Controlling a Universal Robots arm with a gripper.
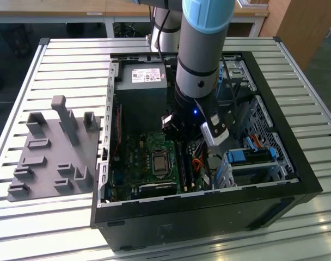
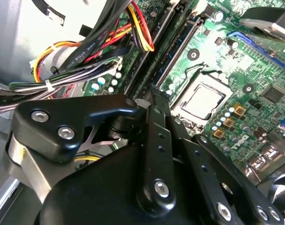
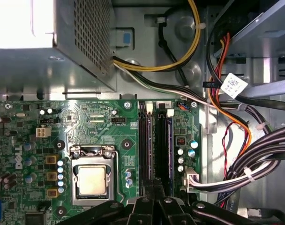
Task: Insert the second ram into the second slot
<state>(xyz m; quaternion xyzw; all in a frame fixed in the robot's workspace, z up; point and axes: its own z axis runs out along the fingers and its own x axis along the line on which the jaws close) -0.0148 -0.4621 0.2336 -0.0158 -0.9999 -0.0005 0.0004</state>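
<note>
My gripper [image 1: 183,155] reaches down into the open computer case [image 1: 296,179], over the black memory slots [image 3: 144,145] beside the processor socket [image 3: 92,180]. In both wrist views its black fingers meet at the tips, shut, and I see nothing between them [image 3: 154,187] [image 2: 153,96]. The tips hover low over the slots. One thin blue ram [image 3: 169,150] stands edge-on in the slot nearest the cables, just to one side of the fingertips. Whether this is the second ram I cannot tell. A slot on the socket side holds a ram too.
A silver power supply [image 1: 141,87] fills the far end of the case. Thick cable bundles [image 3: 255,154] run close beside the slots. A drive bay with light-blue latches [image 1: 247,157] lies on the exterior view's right. On the exterior view's left is a grey fixture tray [image 1: 51,152].
</note>
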